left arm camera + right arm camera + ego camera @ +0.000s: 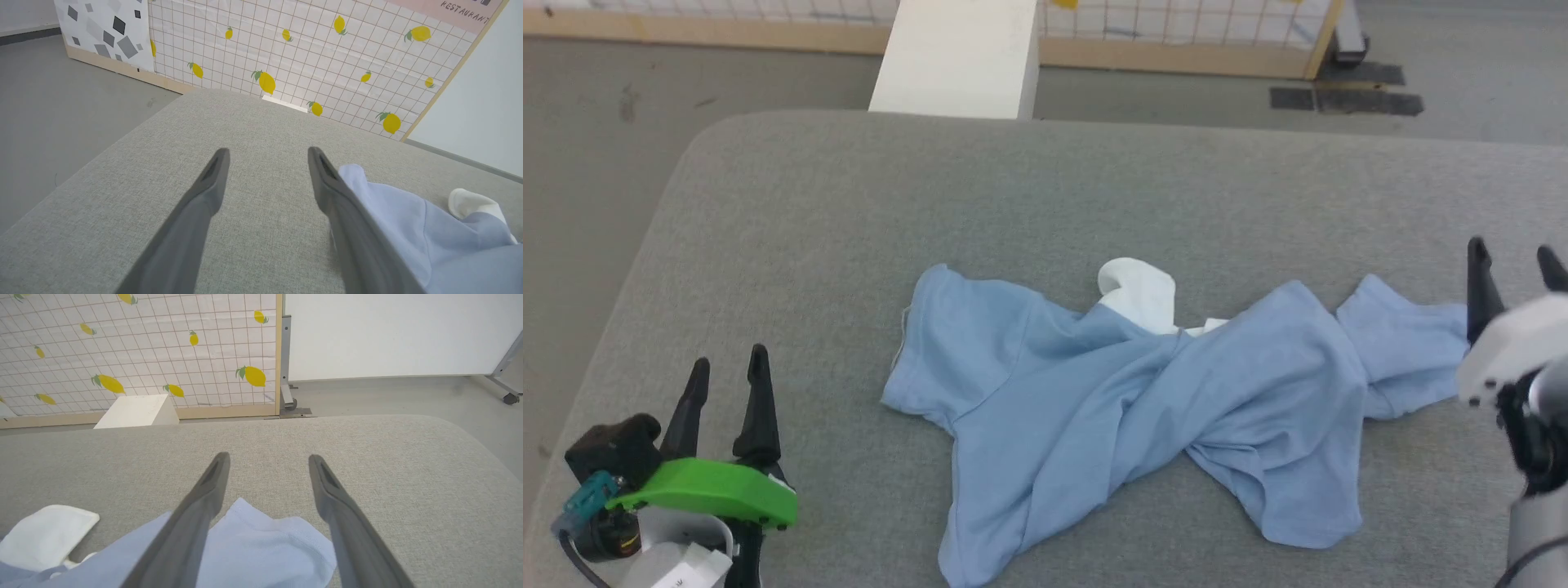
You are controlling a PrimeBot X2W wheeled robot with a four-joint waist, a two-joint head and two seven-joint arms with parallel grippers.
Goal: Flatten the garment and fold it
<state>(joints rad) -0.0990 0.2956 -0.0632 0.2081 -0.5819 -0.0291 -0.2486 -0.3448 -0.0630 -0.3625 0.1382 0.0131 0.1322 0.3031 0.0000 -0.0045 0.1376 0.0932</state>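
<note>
Garment (1127, 392): large light-blue soft knit cloth with a white patch, crumpled and twisted, mid-desk toward the right.
Desk (849, 204): grey, fabric-covered, rounded corners.
Left hand (729, 363): open, empty, near left, well apart from the blue cloth.
Right hand (1515, 261): fingers spread, gripping nothing, over the blue cloth's right end.
Box (960, 57): white, rectangular, beyond the far edge.
</note>
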